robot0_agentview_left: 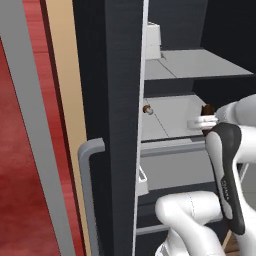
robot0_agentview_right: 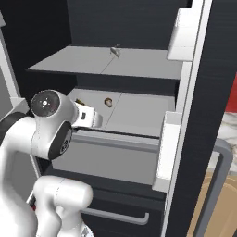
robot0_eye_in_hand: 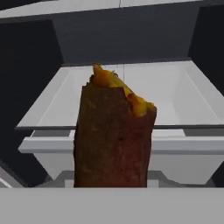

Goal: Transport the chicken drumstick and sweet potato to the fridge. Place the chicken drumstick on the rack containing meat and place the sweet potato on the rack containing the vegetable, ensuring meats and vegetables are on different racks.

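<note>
I've got the sweet potato (robot0_eye_in_hand: 114, 135) pinched in the jaws, poised before the walled vegetable rack (robot0_eye_in_hand: 131, 94) of the fridge (robot0_agentview_left: 117, 100); it's not yet set down there.

A small pale marking runs along the dark forearm cover of the white robot arm (robot0_agentview_left: 227, 187), too blurred to read.
</note>
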Motion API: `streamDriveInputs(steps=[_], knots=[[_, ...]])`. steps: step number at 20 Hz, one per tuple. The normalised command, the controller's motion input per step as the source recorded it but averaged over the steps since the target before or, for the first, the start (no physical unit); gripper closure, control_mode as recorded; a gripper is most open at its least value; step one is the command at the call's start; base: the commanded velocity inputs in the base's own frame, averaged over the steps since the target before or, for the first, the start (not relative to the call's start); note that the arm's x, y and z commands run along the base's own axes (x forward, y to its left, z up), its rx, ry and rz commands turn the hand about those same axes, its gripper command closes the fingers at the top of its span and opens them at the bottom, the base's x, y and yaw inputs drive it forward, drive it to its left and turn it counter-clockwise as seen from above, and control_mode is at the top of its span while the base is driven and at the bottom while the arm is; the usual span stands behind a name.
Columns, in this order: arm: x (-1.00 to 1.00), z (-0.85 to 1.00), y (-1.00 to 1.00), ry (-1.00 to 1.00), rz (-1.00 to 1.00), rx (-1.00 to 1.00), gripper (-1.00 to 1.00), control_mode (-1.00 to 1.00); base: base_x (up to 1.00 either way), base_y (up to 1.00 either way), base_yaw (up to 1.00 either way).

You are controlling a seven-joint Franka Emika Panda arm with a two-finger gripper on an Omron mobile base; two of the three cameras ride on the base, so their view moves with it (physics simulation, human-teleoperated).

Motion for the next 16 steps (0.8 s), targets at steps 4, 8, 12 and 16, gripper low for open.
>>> streamDriveInputs(steps=[4, 8, 12, 16], knots=[[0.62, -0.37, -0.16, 0.08, 0.00, 0.01, 1.00, -1.00, 0.00, 0.00, 0.00], [0.61, -0.41, -0.21, 0.08, 0.00, 0.08, 1.00, -1.00, 0.00, 0.00, 0.00], [0.62, -0.41, -0.23, 0.09, 0.00, 0.10, 1.00, -1.00, 0.00, 0.00, 0.00], [0.62, -0.43, -0.17, 0.08, 0.00, 0.10, 1.00, -1.00, 0.00, 0.00, 0.00]])
